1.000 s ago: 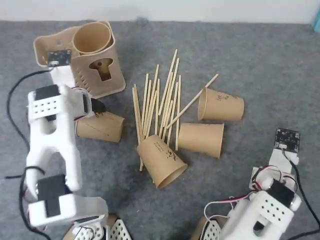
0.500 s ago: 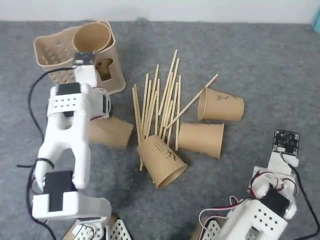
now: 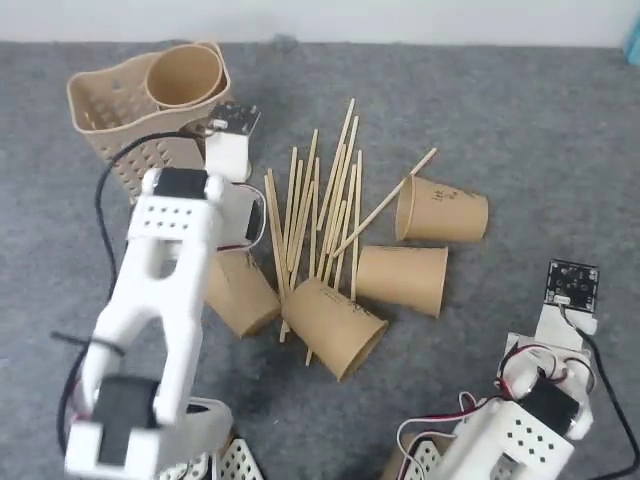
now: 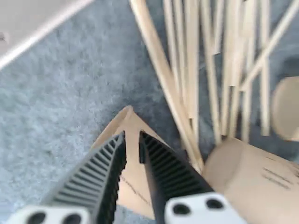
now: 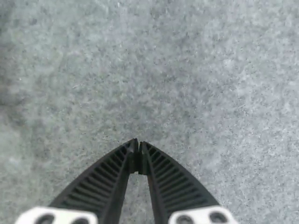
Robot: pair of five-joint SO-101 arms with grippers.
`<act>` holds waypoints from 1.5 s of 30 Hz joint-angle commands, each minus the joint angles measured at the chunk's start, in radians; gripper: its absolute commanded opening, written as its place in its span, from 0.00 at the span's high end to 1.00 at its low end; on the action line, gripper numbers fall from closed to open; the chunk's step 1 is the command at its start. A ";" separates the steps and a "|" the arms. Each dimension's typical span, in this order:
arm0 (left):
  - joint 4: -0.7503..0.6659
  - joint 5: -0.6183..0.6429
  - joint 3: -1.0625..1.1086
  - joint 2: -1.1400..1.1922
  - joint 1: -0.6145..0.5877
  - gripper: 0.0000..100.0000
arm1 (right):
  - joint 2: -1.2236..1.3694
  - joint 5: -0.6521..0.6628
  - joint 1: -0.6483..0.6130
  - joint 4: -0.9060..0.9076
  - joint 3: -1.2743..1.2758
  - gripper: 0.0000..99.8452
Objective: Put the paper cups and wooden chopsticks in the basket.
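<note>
The left gripper (image 4: 132, 136) is clamped on the wall of a squashed brown paper cup (image 4: 134, 184), hemmed in by the scattered pale wooden chopsticks (image 3: 320, 215) and a second tipped brown cup (image 3: 335, 325) just beside it. The beige perforated plastic basket (image 3: 105, 110) stands behind. Since a second ago the arm has swung away from the basket, dragging its cup toward the sticks and nudging the second cup; the right gripper (image 5: 138, 158) is closed over grey carpet (image 5: 187, 70).

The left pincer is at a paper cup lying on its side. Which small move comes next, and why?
Probably lift the left pincer straight up: it looks shut on the rim of a paper cup that lies beside the chopsticks, and the basket stands farther off.
</note>
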 commanded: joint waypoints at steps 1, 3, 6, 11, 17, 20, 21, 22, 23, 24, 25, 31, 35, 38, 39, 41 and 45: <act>0.058 -0.037 -0.012 -0.210 0.035 0.96 | -0.013 0.018 0.015 0.008 -0.002 0.99; 0.086 -0.107 -0.012 -0.301 0.051 0.96 | -0.016 0.018 0.015 0.004 0.006 0.99; 0.123 -0.227 -0.005 -0.422 0.052 0.96 | -0.016 0.018 0.015 0.004 0.008 0.99; 0.141 -0.299 -0.007 -0.479 -0.038 0.95 | -0.016 0.018 0.015 0.005 0.009 0.99; 0.141 -0.304 -0.007 -0.250 -0.126 0.94 | -0.016 0.018 0.015 0.008 0.009 0.99; 0.141 -0.351 -0.013 -0.074 -0.118 0.88 | -0.016 0.018 0.015 0.008 0.009 0.99; 0.135 -0.364 -0.016 -0.015 -0.115 0.86 | -0.016 0.018 0.015 0.008 0.011 0.99; 0.117 -0.371 -0.028 0.041 -0.109 0.85 | -0.016 0.018 0.015 0.008 0.011 0.99; 0.097 -0.373 -0.044 0.089 -0.110 0.84 | -0.016 0.018 0.015 0.008 0.011 0.99; 0.078 -0.373 -0.065 0.133 -0.118 0.84 | -0.016 0.018 0.015 0.008 0.011 0.99; 0.068 -0.371 -0.091 0.178 -0.127 0.84 | -0.016 0.018 0.015 0.008 0.011 0.99; 0.068 -0.370 -0.219 0.354 -0.149 0.84 | -0.016 0.018 0.013 0.007 0.011 0.99; 0.107 -0.373 -0.216 0.385 -0.133 0.84 | -0.016 0.018 0.012 0.004 0.011 0.99; 0.173 -0.374 -0.217 0.374 -0.132 0.84 | -0.016 0.018 0.010 0.002 0.011 0.99; 0.193 -0.374 -0.219 0.365 -0.132 0.84 | -0.016 0.020 0.010 0.001 0.011 0.99; 0.221 -0.376 -0.222 0.334 -0.133 0.84 | -0.016 0.025 0.010 0.001 0.012 0.99; 0.275 -0.377 -0.252 0.250 -0.138 0.84 | -0.016 0.051 0.010 -0.001 0.018 0.99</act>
